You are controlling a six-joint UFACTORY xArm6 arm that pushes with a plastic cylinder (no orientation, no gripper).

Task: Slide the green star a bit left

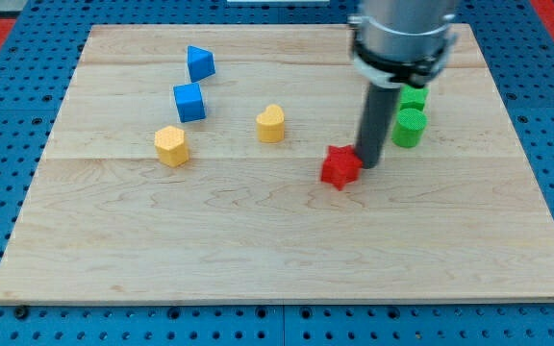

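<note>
Two green blocks stand at the view's upper right. The upper one (pixel 415 97) is partly hidden by the arm and looks like the green star; its shape is hard to make out. Just below it stands a round green block (pixel 409 127). My tip (pixel 366 166) rests on the board to the lower left of both green blocks, apart from them. It is right against the right side of a red block (pixel 339 168).
A blue triangular block (pixel 200 62) and a blue cube (pixel 189 101) stand at the upper left. A yellow hexagon (pixel 171 145) and a yellow heart (pixel 270 123) lie left of centre. The wooden board (pixel 258 250) sits on a blue perforated surface.
</note>
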